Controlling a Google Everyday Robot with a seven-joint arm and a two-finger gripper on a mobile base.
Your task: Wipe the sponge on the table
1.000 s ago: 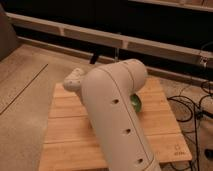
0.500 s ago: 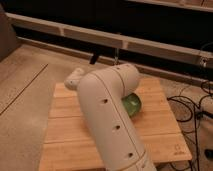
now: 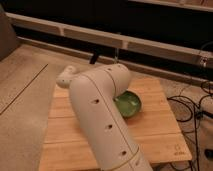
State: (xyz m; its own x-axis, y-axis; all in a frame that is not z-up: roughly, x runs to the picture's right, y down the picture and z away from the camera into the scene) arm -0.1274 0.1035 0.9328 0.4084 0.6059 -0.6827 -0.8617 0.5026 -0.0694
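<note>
The light wooden table (image 3: 155, 134) fills the middle of the camera view. My thick white arm (image 3: 102, 125) rises from the bottom edge and bends over the table's left half, with a rounded white joint (image 3: 66, 78) at its far left end. The gripper is not visible; it lies somewhere behind or beyond the arm. No part of the sponge shows; it is hidden or out of view.
A green bowl (image 3: 130, 104) sits on the table just right of the arm, partly covered by it. Black cables (image 3: 192, 107) lie on the floor to the right. Grey speckled floor (image 3: 22, 100) spreads to the left, and a dark wall with a rail (image 3: 150, 42) runs behind.
The arm has swung leftward and lower across the table, uncovering much more of the green bowl than one second ago.
</note>
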